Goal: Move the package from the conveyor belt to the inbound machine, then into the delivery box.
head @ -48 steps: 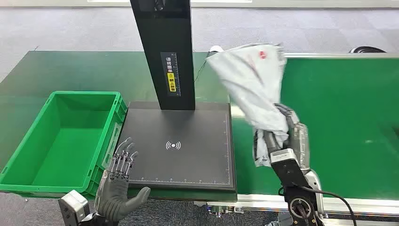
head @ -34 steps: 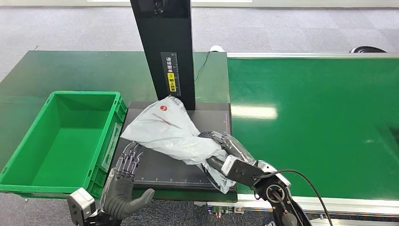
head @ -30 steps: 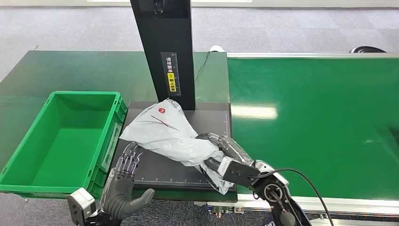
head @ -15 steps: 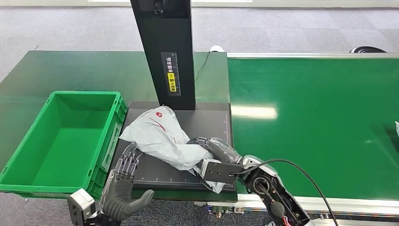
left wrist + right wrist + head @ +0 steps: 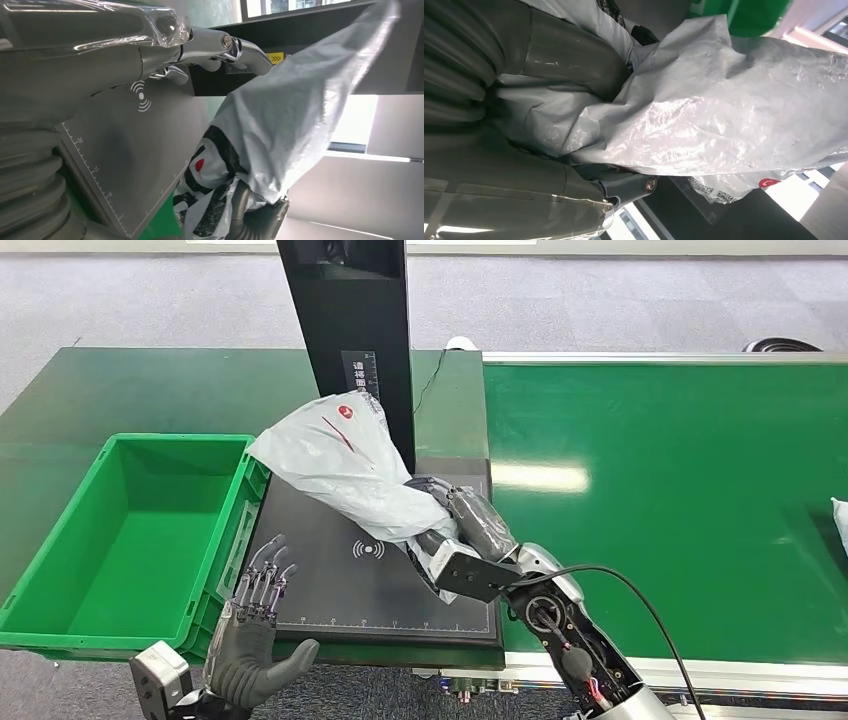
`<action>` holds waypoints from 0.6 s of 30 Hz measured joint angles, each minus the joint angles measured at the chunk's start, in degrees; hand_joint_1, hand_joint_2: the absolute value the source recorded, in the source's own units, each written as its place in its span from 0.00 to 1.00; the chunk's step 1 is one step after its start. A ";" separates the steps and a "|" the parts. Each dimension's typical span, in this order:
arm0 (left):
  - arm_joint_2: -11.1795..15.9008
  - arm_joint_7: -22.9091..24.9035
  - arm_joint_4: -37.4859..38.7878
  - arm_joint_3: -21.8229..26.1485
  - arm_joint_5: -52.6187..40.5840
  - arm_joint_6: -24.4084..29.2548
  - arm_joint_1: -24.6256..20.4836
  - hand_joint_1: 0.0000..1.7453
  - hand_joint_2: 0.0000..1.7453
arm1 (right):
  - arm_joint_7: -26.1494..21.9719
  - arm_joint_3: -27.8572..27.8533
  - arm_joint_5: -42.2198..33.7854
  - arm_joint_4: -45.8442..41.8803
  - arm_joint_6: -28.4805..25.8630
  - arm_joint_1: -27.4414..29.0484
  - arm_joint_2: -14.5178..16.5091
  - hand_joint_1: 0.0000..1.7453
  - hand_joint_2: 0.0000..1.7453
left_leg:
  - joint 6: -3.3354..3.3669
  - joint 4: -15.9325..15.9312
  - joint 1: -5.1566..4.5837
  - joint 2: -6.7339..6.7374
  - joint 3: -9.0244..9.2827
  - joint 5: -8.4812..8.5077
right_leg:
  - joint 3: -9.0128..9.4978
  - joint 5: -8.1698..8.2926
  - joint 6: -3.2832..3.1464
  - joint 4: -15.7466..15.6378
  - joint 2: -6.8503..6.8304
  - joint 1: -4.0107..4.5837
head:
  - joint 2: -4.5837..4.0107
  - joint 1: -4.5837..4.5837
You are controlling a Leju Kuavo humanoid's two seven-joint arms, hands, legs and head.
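My right hand [image 5: 455, 525] grips the crumpled end of a grey plastic package [image 5: 335, 460] and holds it in the air above the black scanner plate [image 5: 340, 590] of the inbound machine. The bag's free end, with a red logo, points up toward the machine's black post [image 5: 350, 330] and the green box [image 5: 130, 540]. The same package [image 5: 280, 125] hangs over the plate in the left wrist view, and its wrinkled film [image 5: 704, 115] lies against my right hand [image 5: 524, 100]. My left hand [image 5: 250, 640] stands open at the plate's front left corner, holding nothing.
The green delivery box is empty and sits left of the plate. The green conveyor belt [image 5: 680, 490] runs to the right; another pale package [image 5: 840, 520] shows at its right edge. A thin cable [image 5: 432, 375] lies behind the post.
The right hand carried the package from the belt down onto the scanner plate, then lifted it off the plate up and toward the post. A second package came into view on the belt.
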 joint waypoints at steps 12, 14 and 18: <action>0.54 -0.62 -1.35 1.06 1.23 1.98 0.69 0.00 1.00 | -0.14 0.24 -2.66 0.02 -0.88 -0.40 1.30 0.51 1.00 | 0.00 0.00 0.00 -0.01 0.00 0.00 | 0.00 0.00 0.00 0.00 0.00 0.00 | 0.00 -0.01; 0.55 -0.69 -1.80 1.36 1.27 2.03 1.02 0.00 1.00 | 0.08 0.30 -2.73 0.05 -0.15 -0.40 1.32 0.01 1.00 | 0.00 0.00 0.00 -0.02 0.00 0.00 | 0.00 0.00 0.00 0.00 0.00 0.00 | 0.00 0.00; 0.55 -0.76 -2.48 1.72 1.23 2.19 1.50 0.00 1.00 | 1.13 0.55 -2.37 0.26 0.97 -0.48 1.33 0.00 1.00 | 0.00 0.00 0.00 -0.02 -0.01 0.00 | 0.00 0.00 0.00 0.00 0.00 0.00 | 0.00 0.00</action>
